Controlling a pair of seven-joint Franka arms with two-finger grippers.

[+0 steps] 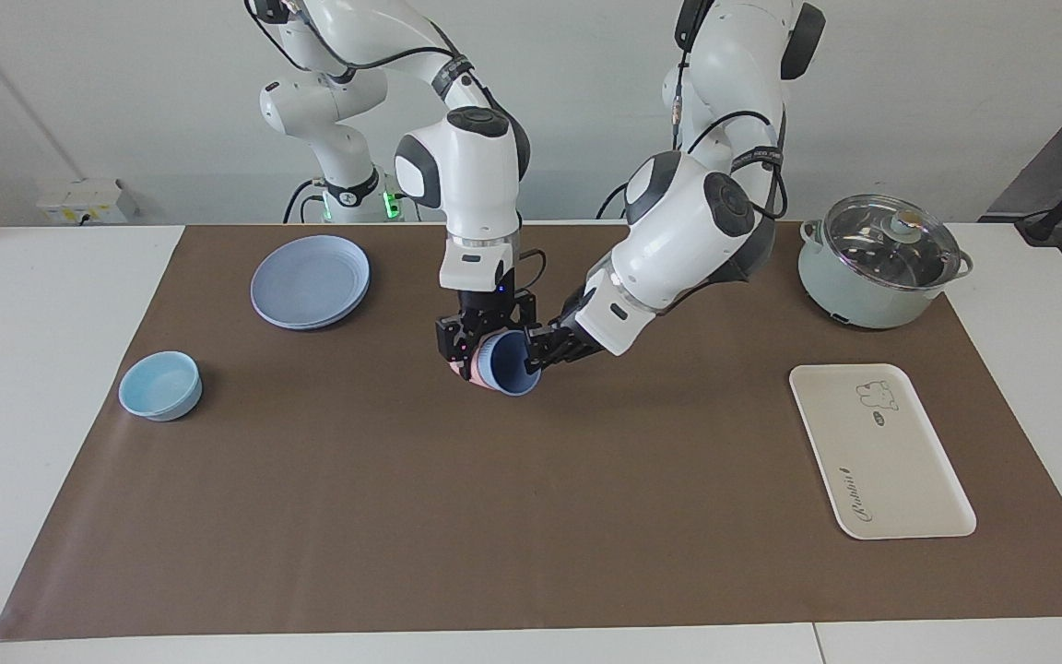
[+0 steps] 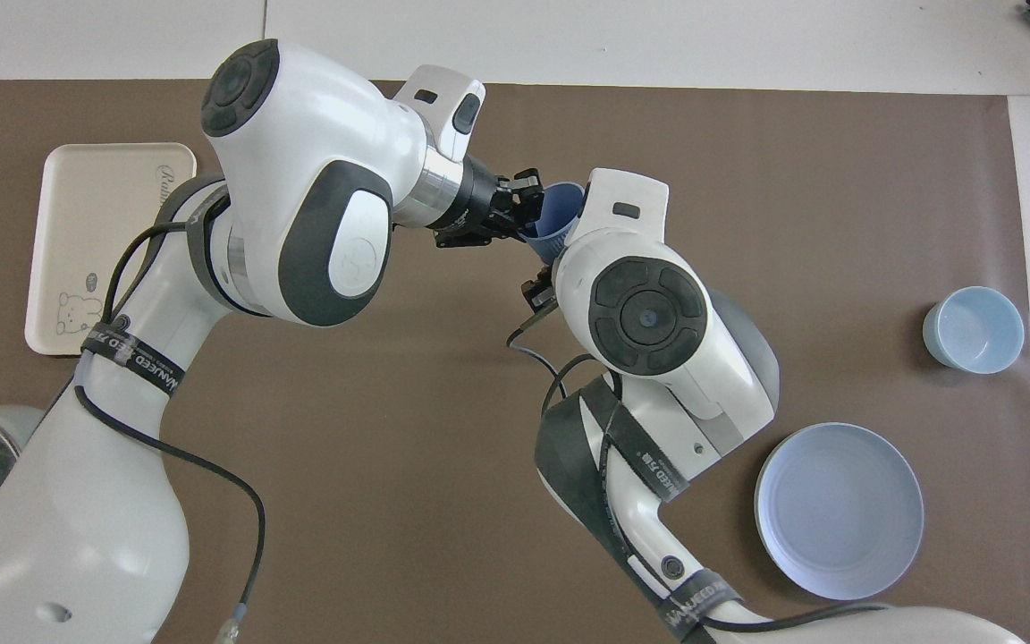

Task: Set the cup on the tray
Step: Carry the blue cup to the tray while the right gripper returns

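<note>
Cup (image 1: 505, 364) tilted in air over table middle, clamped between right gripper (image 1: 474, 349) at base and left gripper (image 1: 534, 353) pinching rim; tray (image 1: 900, 480) near left-arm edge.

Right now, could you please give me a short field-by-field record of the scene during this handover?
cup: periwinkle-blue cup, tilted, held in the air over the middle of the brown mat
pink cup: a bit of pink shows at the blue cup's base
right gripper: shut on the stacked cups from above
left gripper: shut on the blue cup's rim from the side
tray: cream tray at the left arm's end, nothing on it
others: blue plate, light-blue bowl, lidded pot
task: cup not yet on tray
</note>
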